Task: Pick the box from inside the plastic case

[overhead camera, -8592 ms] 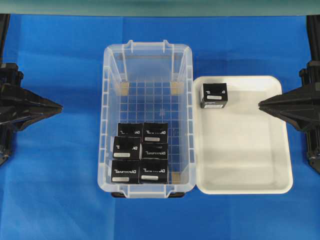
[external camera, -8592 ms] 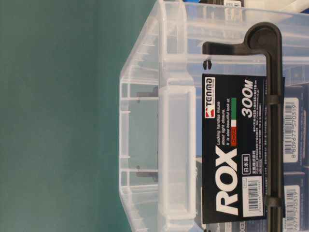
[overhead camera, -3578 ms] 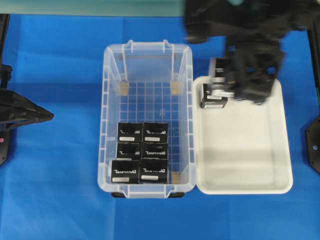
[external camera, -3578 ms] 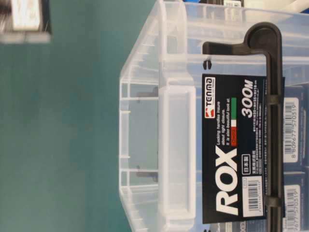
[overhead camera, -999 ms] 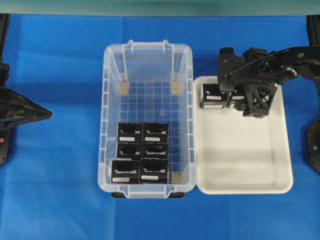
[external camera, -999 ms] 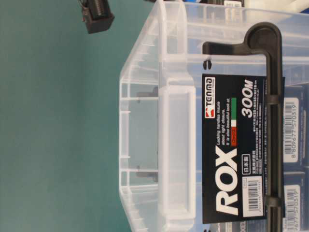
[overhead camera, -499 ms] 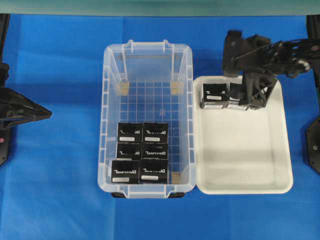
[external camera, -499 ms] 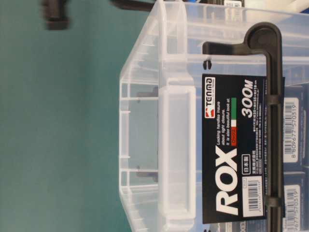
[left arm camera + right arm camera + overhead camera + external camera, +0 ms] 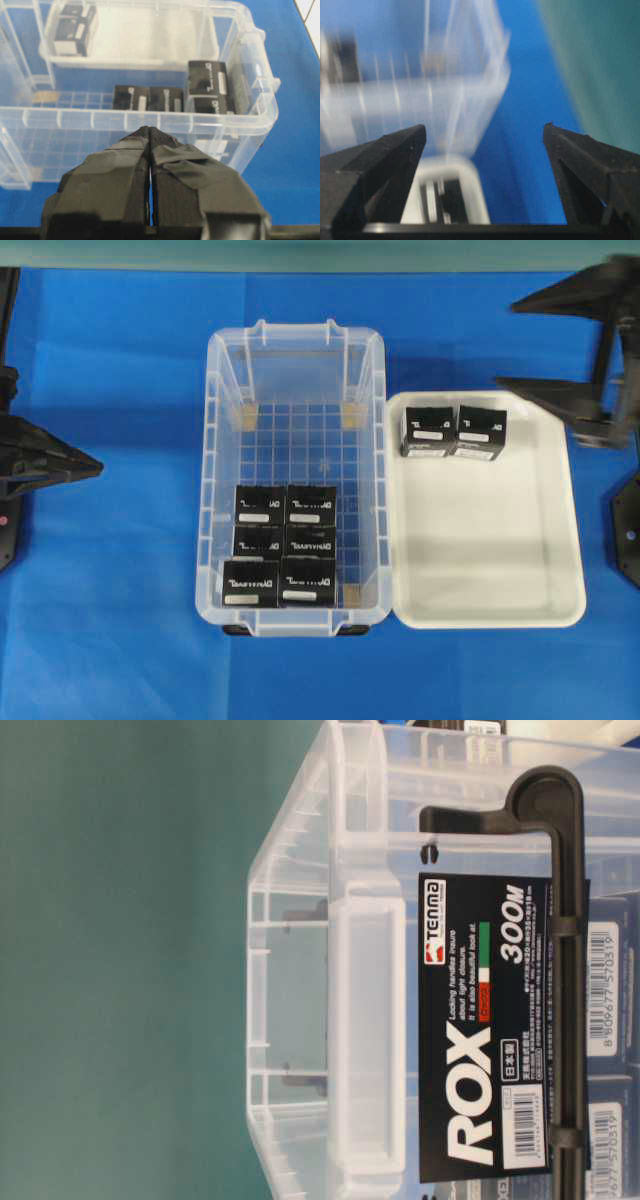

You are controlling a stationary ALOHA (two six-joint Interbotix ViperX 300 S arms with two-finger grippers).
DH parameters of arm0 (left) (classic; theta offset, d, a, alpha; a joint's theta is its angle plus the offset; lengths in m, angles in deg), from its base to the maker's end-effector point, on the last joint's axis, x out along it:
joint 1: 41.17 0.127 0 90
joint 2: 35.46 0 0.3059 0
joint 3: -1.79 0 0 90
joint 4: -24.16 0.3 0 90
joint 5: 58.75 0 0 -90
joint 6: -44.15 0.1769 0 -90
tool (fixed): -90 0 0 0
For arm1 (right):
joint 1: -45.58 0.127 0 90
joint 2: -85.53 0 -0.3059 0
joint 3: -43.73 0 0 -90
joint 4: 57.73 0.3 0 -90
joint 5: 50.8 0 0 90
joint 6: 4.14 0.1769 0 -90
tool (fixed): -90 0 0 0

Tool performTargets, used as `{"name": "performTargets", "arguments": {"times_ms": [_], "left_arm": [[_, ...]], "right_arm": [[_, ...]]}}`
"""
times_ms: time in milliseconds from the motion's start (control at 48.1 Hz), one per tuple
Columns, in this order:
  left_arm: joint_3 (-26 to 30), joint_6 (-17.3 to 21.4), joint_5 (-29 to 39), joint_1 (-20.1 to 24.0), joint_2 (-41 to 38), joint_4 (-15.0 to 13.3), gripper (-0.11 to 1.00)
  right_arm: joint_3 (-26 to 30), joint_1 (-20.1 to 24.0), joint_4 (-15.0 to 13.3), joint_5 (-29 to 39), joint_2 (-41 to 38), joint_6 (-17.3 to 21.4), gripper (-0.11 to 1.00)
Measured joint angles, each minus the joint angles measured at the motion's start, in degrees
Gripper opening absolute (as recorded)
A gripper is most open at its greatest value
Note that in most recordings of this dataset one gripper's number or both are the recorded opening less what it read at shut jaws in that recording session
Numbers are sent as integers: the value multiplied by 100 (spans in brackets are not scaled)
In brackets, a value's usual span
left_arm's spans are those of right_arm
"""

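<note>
1. The left gripper (image 9: 95, 465) is clenched shut, empty, left of the plastic case (image 9: 215, 490).
2. Six boxes (image 9: 282, 546) sit in the case's near end.
3. Two boxes (image 9: 455, 431) rest in the white tray (image 9: 480, 570).
4. The right gripper (image 9: 512, 345) hangs spread wide, empty, by the tray's far right corner.

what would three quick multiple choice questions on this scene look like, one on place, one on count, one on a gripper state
1. Where do the two boxes outside the plastic case sit?
A. far end of the white tray
B. on the blue cloth
C. near end of the tray

2. How many boxes show in the case from overhead?
A. three
B. six
C. nine

3. The right gripper is:
A. shut on a box
B. open, holding nothing
C. shut, empty

Answers: 1 A, side by side at the tray's top edge; 2 B, two columns of three; 3 B, jaws wide apart.
</note>
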Motion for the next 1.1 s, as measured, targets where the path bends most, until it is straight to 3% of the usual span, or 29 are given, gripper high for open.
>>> {"name": "performTargets", "arguments": {"times_ms": [208, 354, 707, 1103], "left_arm": [[9, 9, 0, 35, 0, -9, -2], [9, 9, 0, 62, 0, -9, -2], [9, 88, -264, 141, 44, 0, -2], [0, 35, -422, 141, 88, 0, -2]], "right_arm": [[-352, 281, 0, -255, 1266, 554, 97], [-571, 457, 0, -255, 1723, 809, 97], [-800, 888, 0, -97, 1854, 1292, 97], [-835, 949, 0, 369, 1942, 1336, 97]]}}
